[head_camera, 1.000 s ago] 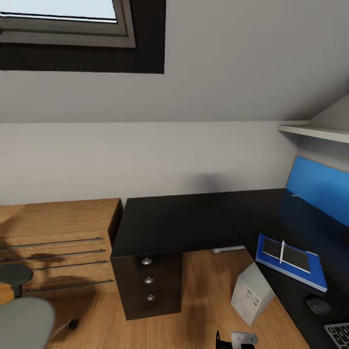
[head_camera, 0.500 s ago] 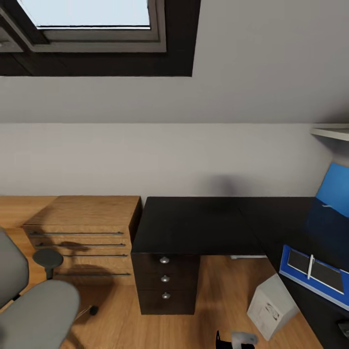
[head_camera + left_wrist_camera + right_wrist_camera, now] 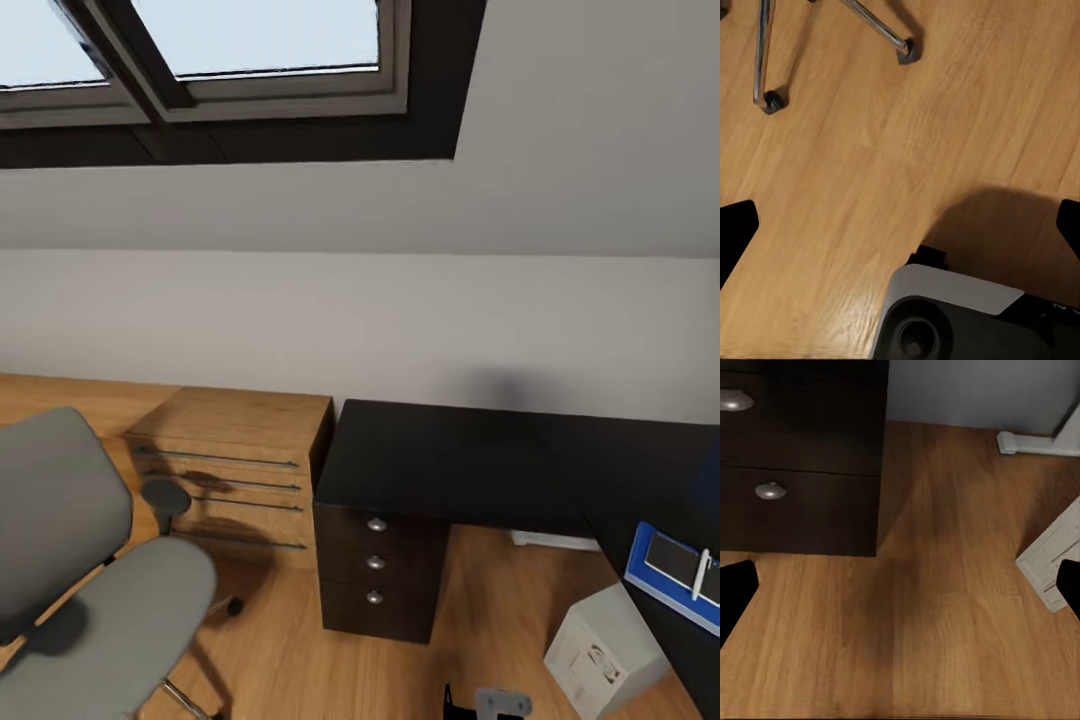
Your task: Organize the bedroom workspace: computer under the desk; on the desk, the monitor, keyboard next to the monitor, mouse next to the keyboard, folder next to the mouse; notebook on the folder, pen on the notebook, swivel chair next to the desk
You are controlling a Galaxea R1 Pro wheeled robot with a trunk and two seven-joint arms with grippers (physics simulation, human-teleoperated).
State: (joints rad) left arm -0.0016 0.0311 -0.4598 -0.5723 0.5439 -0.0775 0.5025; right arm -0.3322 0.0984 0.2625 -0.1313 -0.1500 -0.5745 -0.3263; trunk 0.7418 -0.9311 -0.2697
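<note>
- Swivel chair (image 3: 90, 590): grey seat and back, black armrest, at 8 o'clock in the head view; chrome legs and casters (image 3: 766, 99) on the wooden floor (image 3: 870, 187) in the left wrist view.
- Desk (image 3: 470, 460): glossy black top, centre to 3 o'clock; three drawers with silver knobs (image 3: 375, 560) beneath.
- Computer (image 3: 605, 650): light grey tower on the floor at 5 o'clock, tilted, below the desk edge.
- Folder (image 3: 650, 575): blue, flat on the desk at 4 o'clock, carrying the notebook (image 3: 675, 562) with a white pen (image 3: 701, 572) on top.
- Wooden dresser (image 3: 235, 470): just left of the desk.
- Left gripper (image 3: 900, 225): fingertips wide apart, holding nothing.
- Right gripper (image 3: 900, 585): fingertips wide apart, holding nothing, facing the drawers.
</note>
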